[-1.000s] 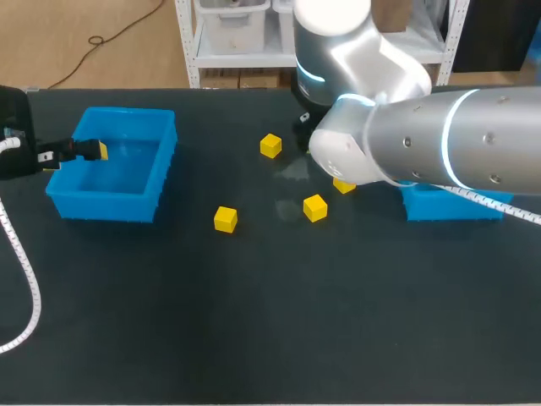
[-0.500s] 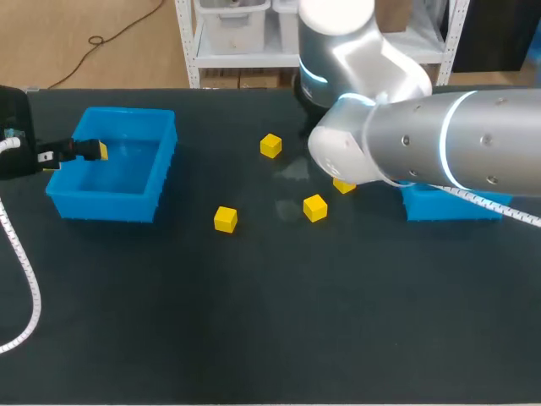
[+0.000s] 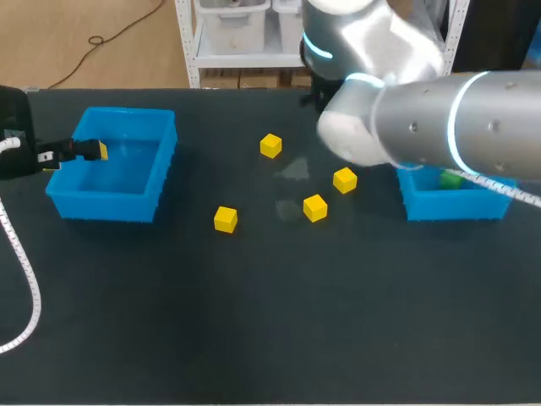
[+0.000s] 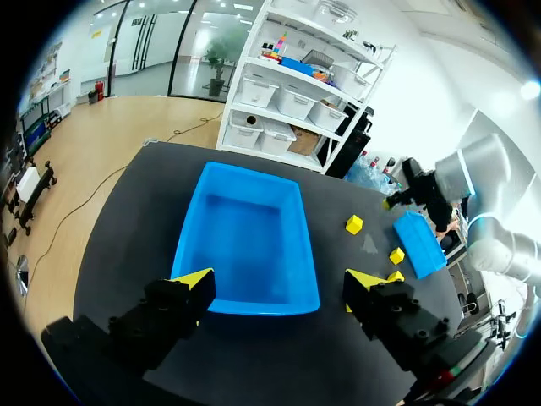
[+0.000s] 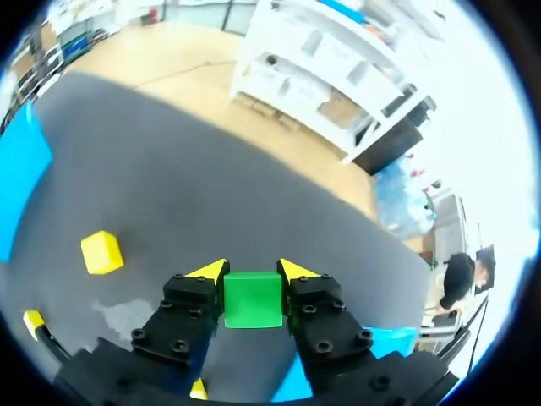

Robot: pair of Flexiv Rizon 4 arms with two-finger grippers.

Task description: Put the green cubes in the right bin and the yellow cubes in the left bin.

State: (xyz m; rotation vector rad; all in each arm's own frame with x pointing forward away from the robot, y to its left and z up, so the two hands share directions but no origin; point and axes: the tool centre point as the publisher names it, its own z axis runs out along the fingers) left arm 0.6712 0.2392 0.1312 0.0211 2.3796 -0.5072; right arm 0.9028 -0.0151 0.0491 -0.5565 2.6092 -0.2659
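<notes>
My right gripper [image 5: 252,272] is shut on a green cube [image 5: 252,299], held above the dark table. In the head view the right arm [image 3: 423,118] hides that gripper. Several yellow cubes lie mid-table [image 3: 270,145] [image 3: 344,180] [image 3: 314,207] [image 3: 225,219]. One yellow cube [image 5: 101,252] lies ahead of the right gripper, to one side. Another green cube [image 3: 450,178] lies in the right bin [image 3: 448,207]. My left gripper [image 4: 279,283] stands open and empty over the near end of the left bin [image 4: 254,303], also seen from above [image 3: 127,114].
Several yellow cubes [image 4: 354,224] [image 4: 396,255] and the right bin [image 4: 418,241] show to the right of the left bin in the left wrist view. The table's front half holds only a white cable [image 3: 25,279] at the left edge.
The right arm has risen and swung toward the far right, uncovering one yellow cube and more of the right bin. The left arm has not moved.
</notes>
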